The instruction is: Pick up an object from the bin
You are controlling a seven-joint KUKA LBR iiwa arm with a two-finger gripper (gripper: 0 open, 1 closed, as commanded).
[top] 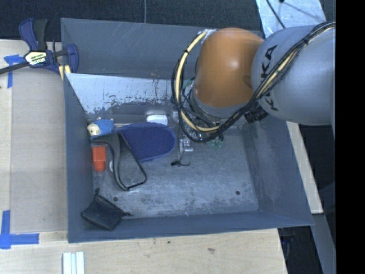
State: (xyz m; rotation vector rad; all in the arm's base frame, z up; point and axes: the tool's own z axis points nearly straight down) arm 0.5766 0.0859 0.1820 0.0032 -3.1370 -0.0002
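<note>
My gripper (183,153) hangs under the arm's orange dome near the middle of the bin, low over the floor. Just to its left lies a dark blue rounded pouch-like thing (145,141), its right edge close to the gripper. From the pouch a black cord loop (129,169) runs down and to the left. A small white thing (155,119) lies behind the pouch, against the back wall. A bit of green (217,143) shows under the arm, right of the gripper.
Along the left wall lie an orange block (99,157) and a small yellow, white and blue thing (100,128). In the front left corner sits a black flat thing (102,214). The arm covers the bin's back right.
</note>
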